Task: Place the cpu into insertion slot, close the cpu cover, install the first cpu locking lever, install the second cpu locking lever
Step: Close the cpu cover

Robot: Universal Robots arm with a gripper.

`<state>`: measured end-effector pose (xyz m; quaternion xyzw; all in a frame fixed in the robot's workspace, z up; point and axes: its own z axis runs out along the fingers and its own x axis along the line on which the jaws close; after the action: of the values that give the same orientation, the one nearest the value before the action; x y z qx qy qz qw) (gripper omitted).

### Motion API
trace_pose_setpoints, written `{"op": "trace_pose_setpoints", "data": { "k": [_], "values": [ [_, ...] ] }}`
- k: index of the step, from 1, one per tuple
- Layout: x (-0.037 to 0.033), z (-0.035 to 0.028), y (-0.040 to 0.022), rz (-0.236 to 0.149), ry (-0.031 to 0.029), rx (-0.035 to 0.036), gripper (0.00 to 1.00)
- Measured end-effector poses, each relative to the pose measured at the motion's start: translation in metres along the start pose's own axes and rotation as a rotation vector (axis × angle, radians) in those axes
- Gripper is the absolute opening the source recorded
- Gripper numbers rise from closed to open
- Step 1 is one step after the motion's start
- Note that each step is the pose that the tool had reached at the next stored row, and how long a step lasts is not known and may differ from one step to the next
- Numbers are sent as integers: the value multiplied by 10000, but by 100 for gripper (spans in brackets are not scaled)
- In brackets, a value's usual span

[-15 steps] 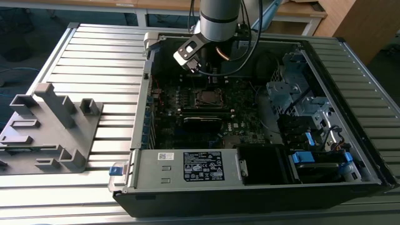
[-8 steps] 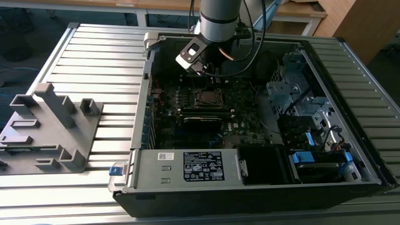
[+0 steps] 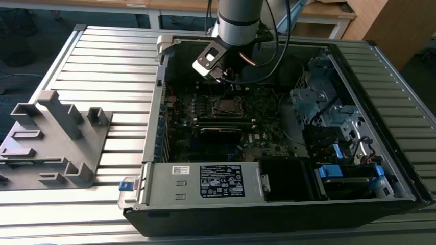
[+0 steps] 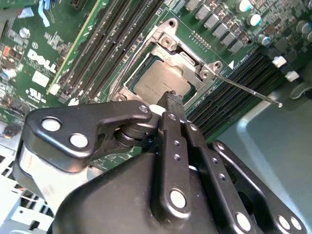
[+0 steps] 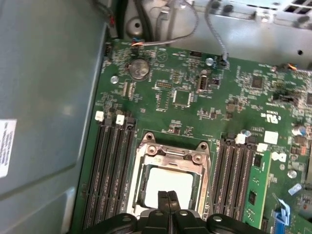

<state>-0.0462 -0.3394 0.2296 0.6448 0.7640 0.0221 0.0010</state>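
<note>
Fingers [image 5: 163, 201] closed empty into one pushing tip, the gripper [image 5: 168, 194] is hovering over, perhaps touching, the seated cpu [image 5: 170, 178].

Looks like a robotics lab or test workshop to me. There's a ribbed silver aluminium-profile bench [image 3: 102, 56] with a black desktop computer case [image 3: 272, 219] lying open on its side, its green motherboard [image 5: 219, 117] bare. A silver-grey robot arm [image 3: 238, 20] hangs over it, a chunky grey plastic fixture block [image 3: 54, 138] sits beside the case, and light wooden desks [image 3: 327, 13] stand behind the bench.
</note>
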Motion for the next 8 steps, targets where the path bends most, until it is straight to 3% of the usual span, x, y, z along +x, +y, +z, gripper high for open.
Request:
{"op": "trace_pose_setpoints", "data": {
  "k": [3,8],
  "values": [
    [0,0,0,-462,15,12,11],
    [0,0,0,-485,17,13,11]
  ]
}}
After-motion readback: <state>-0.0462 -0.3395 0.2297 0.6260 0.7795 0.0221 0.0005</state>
